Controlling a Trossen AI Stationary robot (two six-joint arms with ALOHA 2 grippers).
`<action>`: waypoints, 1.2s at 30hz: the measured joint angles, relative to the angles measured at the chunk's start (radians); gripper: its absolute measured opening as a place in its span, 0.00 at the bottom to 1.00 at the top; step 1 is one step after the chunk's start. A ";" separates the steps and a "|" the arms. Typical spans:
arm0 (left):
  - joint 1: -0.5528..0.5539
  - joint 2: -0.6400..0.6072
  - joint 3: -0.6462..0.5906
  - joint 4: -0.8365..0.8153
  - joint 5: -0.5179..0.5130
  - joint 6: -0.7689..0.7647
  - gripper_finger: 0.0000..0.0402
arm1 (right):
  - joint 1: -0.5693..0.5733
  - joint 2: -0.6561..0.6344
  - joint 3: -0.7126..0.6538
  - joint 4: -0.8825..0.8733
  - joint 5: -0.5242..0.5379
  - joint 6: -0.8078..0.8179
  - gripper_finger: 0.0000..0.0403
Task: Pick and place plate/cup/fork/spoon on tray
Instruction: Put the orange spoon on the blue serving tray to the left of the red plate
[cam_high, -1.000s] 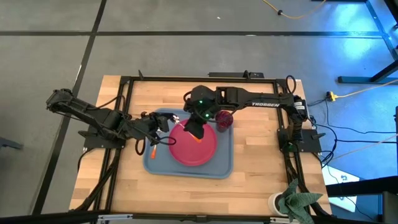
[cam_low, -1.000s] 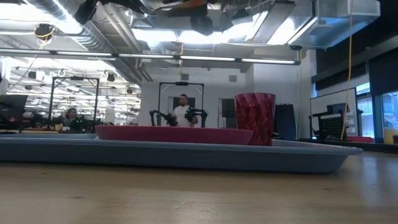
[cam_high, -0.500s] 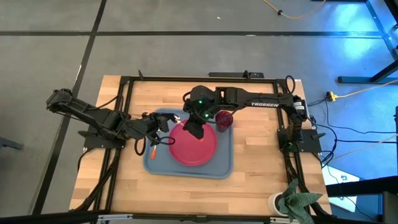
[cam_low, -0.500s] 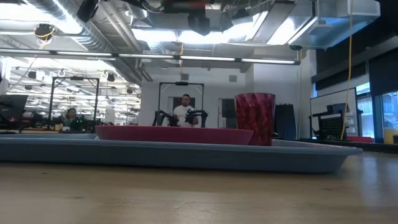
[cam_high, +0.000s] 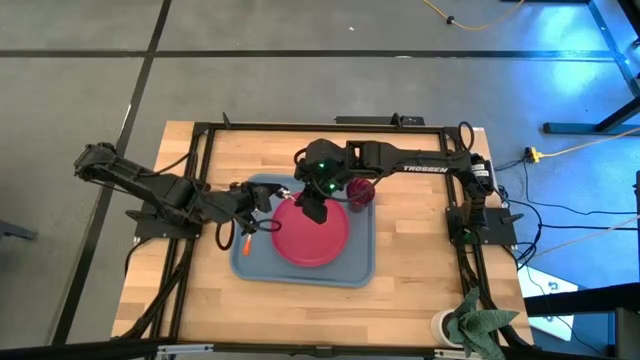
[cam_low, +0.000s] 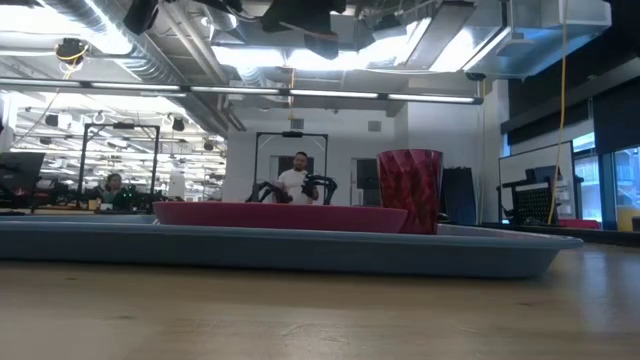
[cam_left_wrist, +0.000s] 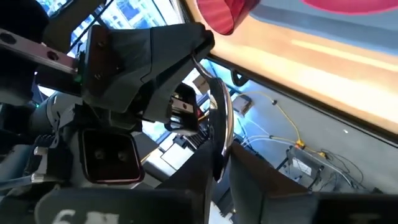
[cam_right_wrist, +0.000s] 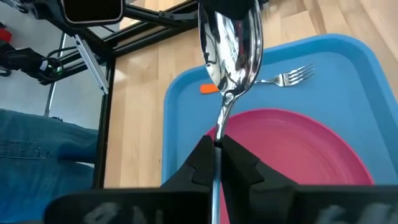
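Right wrist view shows the spoon (cam_right_wrist: 230, 43) pinched by its thin stem between the fingers of the right gripper (cam_right_wrist: 216, 146), which are closed narrowly on it. Its shiny bowl points forward, hanging in the air above the tray (cam_right_wrist: 180, 118) and over the edge of the plate (cam_right_wrist: 298, 149) that lies in the tray's middle. The fork (cam_right_wrist: 283, 78) lies flat inside the tray, beside the plate and near the tray's left rim. The cup (cam_high: 360, 190) stands inside the tray at its far right corner.

The left gripper (cam_high: 265, 200) waits just over the tray's left rim; it is nearly closed, though whether it is starting to open cannot be told.

The spoon looks light, stiff and hard, and its polished metal is probably slippery, so a hold on the narrow stem could let it twist or slide. The grip sits just behind the bowl, which likely leaves the handle end hanging as a lever. A hold nearer the spoon's middle would probably balance better. Dropped from low over the tray it should not break, though it may bounce or skid on the smooth tray floor.
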 joint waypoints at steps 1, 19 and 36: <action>0.003 0.000 0.000 0.000 0.009 -0.007 0.10 | 0.000 0.000 0.000 0.002 0.000 0.000 0.03; 0.002 -0.024 0.000 0.042 0.001 -0.064 0.11 | 0.000 -0.001 0.004 0.019 0.001 -0.026 0.03; 0.029 -0.029 0.000 -0.007 -0.046 -0.202 0.11 | -0.001 -0.001 0.004 0.028 0.029 -0.026 0.03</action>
